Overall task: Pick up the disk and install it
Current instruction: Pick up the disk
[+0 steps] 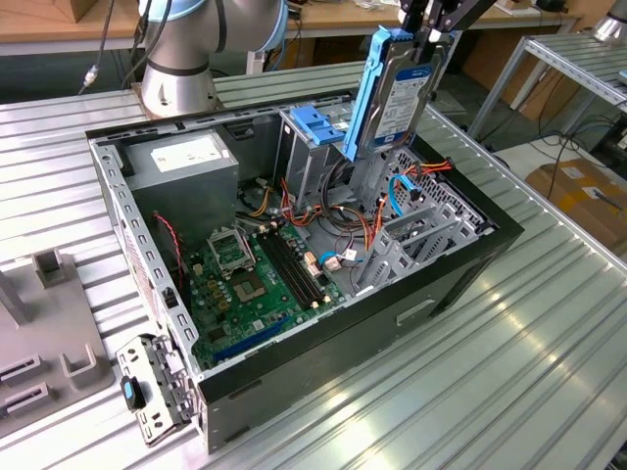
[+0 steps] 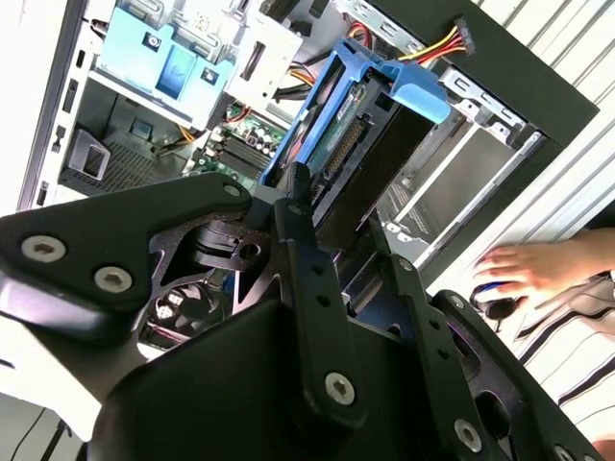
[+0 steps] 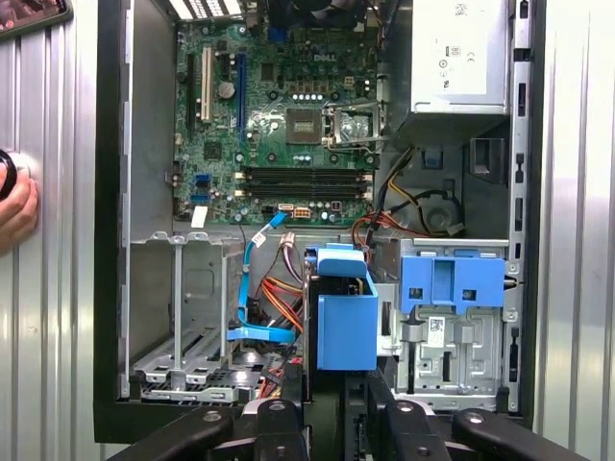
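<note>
Your claw [image 1: 432,37] is clamped on the disk [image 1: 400,93] at its top edge. The disk hangs beneath it, long axis nearly upright, over the computer case [image 1: 323,364].

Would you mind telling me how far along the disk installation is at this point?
Pickup looks done: the gripper is shut on the disk, holding it nearly upright above the open computer case. In hand: the disk hangs over the drive-bay end. Left: seating it, since it sits in no bay yet.
</note>
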You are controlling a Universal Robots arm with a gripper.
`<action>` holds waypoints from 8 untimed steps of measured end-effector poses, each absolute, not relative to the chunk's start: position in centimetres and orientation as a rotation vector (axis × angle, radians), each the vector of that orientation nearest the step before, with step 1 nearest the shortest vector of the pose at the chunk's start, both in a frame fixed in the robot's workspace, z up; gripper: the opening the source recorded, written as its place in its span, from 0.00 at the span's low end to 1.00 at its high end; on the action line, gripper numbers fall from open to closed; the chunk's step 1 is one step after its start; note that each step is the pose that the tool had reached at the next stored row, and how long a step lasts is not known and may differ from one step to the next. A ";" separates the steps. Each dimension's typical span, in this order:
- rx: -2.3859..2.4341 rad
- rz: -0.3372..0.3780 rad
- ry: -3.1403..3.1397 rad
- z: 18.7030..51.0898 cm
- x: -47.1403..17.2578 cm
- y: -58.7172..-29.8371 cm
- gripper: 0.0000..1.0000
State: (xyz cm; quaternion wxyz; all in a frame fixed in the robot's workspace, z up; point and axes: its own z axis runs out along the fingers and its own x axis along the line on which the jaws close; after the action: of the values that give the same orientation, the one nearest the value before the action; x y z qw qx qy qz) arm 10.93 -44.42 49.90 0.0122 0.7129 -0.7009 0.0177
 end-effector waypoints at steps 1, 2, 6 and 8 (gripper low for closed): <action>2.222 0.055 -2.185 49.9 11.1 -44.4 0.35; 2.222 0.055 -2.185 49.9 11.1 -44.4 0.35; 2.222 0.055 -2.185 49.9 11.5 -44.4 0.35; 2.222 0.055 -2.185 49.9 11.6 -44.4 0.35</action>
State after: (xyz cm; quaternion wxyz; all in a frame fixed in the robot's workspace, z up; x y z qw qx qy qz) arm 11.58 -44.42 49.90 0.0122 0.7129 -0.7010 0.0177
